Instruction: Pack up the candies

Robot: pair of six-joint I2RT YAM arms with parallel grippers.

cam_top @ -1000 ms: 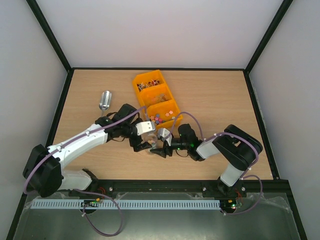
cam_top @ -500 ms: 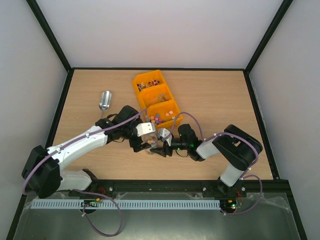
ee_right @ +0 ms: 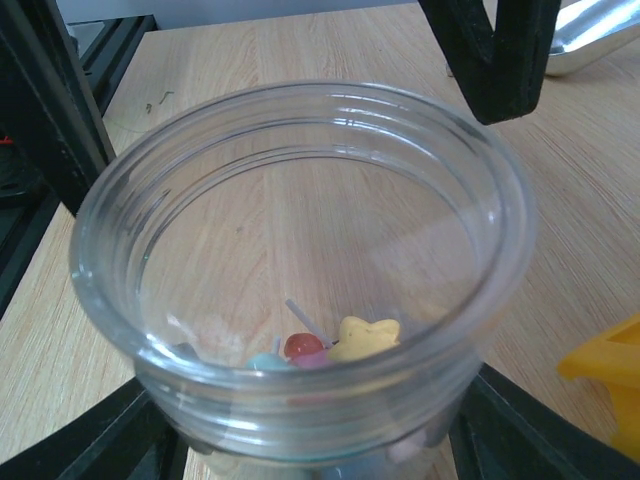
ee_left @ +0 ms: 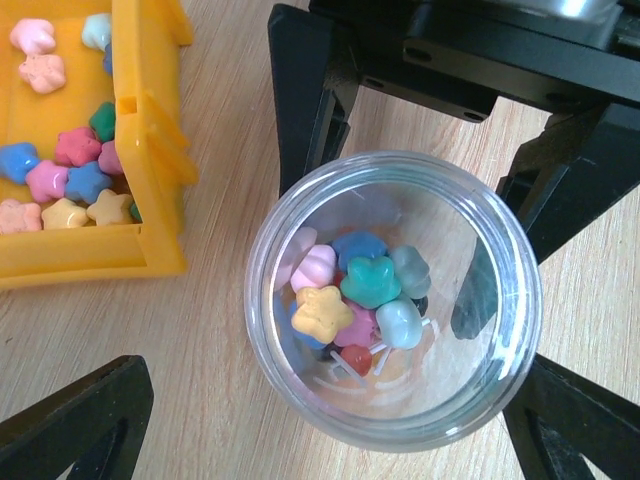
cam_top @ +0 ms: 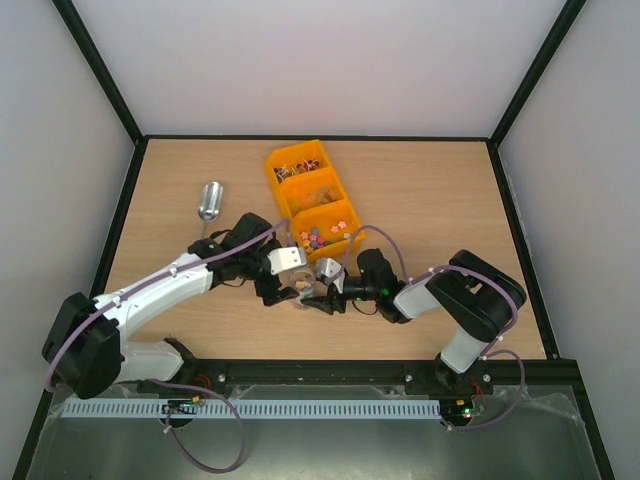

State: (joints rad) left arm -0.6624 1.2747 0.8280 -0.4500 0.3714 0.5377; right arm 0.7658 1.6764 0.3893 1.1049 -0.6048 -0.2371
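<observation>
Left wrist view: a clear, round jar [ee_left: 480,330] is held upright and open-mouthed above the pale wood-grain table [cam_top: 430,200]. At its bottom is a small heap of candies [ee_left: 365,285]: glossy, star-like pieces in teal, yellow, pink, blue and pale green. One small red piece lies among them, with thin white sticks beside it.

The right gripper [cam_top: 322,297] has its black fingers [ee_left: 305,120] pressed against opposite sides of the jar. The left gripper [cam_top: 288,288] hangs over the jar mouth, its jaws spread wide and holding nothing.

Just beside the jar, not touching it, is the near corner of an orange plastic bin [ee_left: 150,130]. It has three compartments in a row, and the nearest holds more of the same star-shaped candies. The contents of the farther compartments are too small to make out.

A silver metal scoop [cam_top: 209,200] lies well to the left of the bin.
</observation>
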